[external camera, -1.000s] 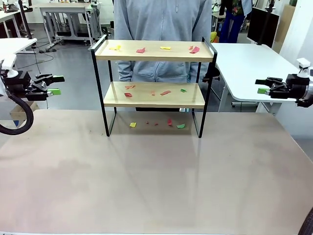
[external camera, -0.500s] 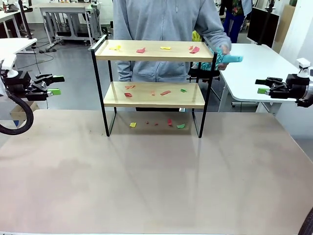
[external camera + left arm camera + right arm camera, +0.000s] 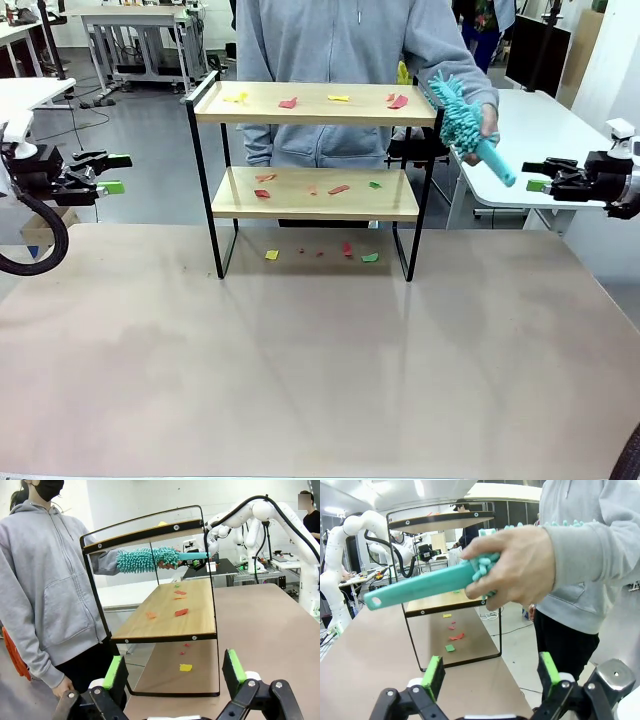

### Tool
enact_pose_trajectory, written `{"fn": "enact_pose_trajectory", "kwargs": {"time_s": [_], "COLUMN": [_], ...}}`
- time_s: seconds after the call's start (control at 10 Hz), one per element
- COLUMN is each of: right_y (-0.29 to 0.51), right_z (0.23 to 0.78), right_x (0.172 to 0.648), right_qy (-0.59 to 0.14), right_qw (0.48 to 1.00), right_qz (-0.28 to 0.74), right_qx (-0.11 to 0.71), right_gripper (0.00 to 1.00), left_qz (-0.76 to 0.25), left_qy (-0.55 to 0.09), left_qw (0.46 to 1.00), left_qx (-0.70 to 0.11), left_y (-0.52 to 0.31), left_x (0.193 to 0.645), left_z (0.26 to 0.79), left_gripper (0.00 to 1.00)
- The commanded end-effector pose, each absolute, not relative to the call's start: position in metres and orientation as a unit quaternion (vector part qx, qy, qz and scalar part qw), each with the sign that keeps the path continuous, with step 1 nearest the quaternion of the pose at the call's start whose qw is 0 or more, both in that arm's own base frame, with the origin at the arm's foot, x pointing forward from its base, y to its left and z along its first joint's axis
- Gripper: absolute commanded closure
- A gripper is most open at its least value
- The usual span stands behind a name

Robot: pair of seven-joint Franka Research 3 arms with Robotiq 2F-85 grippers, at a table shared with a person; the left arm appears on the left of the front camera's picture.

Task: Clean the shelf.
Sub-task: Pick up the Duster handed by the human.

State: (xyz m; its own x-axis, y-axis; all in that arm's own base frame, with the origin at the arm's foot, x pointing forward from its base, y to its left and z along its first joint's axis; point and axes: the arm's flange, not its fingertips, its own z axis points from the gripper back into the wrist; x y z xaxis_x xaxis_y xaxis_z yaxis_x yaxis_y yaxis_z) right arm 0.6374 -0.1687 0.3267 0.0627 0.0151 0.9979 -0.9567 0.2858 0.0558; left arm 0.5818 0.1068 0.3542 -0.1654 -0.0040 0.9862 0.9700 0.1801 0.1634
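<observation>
The shelf (image 3: 315, 117) stands at the table's far middle, with coloured paper scraps (image 3: 288, 102) on both wooden boards and more scraps (image 3: 370, 257) on the table under it. A person behind it holds a teal fluffy duster (image 3: 462, 118) by the shelf's upper right corner. My left gripper (image 3: 112, 172) hovers open at the far left, level with the lower board. My right gripper (image 3: 535, 176) is open at the far right, just past the duster's handle. The left wrist view shows the shelf (image 3: 170, 615) and duster (image 3: 147, 560) beyond the left gripper (image 3: 175, 667). In the right wrist view the person's hand (image 3: 520, 572) grips the duster (image 3: 420, 587) above the right gripper (image 3: 490, 672).
A white side table (image 3: 520, 130) stands behind the right gripper. The wide beige table (image 3: 320, 360) stretches in front of the shelf. Other tables (image 3: 130, 20) stand far back on the left.
The person's hand came up at the shelf's right side with the teal duster and swung it head-up by the top corner. Both arms stayed still.
</observation>
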Motion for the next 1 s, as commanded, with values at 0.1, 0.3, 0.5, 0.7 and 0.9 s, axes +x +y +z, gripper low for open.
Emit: {"fn": "enact_pose_trajectory", "kwargs": {"time_s": [0.1, 0.3, 0.5, 0.7, 0.9], "right_y": [-0.1683, -0.1683, -0.1683, -0.1683, -0.1683], "right_z": [0.3286, 0.3286, 0.3286, 0.3286, 0.3286], "right_x": [0.6374, 0.6374, 0.6374, 0.6374, 0.6374], "right_qy": [-0.549, -0.549, -0.549, -0.549, -0.549], "right_qw": [0.586, 0.586, 0.586, 0.586, 0.586], "right_qz": [0.415, 0.415, 0.415, 0.415, 0.415], "right_qx": [0.429, 0.429, 0.429, 0.429, 0.429], "right_gripper": [0.00, 0.00, 0.00, 0.00, 0.00], "left_qz": [-0.490, -0.490, -0.490, -0.490, -0.490], "left_qy": [-0.587, -0.587, -0.587, -0.587, -0.587], "left_qw": [0.497, 0.497, 0.497, 0.497, 0.497], "left_qx": [-0.411, -0.411, -0.411, -0.411, -0.411], "left_y": [0.1075, 0.1075, 0.1075, 0.1075, 0.1075], "left_x": [0.5814, 0.5814, 0.5814, 0.5814, 0.5814], "left_z": [0.3558, 0.3558, 0.3558, 0.3558, 0.3558], "left_gripper": [0.00, 0.00, 0.00, 0.00, 0.00]}}
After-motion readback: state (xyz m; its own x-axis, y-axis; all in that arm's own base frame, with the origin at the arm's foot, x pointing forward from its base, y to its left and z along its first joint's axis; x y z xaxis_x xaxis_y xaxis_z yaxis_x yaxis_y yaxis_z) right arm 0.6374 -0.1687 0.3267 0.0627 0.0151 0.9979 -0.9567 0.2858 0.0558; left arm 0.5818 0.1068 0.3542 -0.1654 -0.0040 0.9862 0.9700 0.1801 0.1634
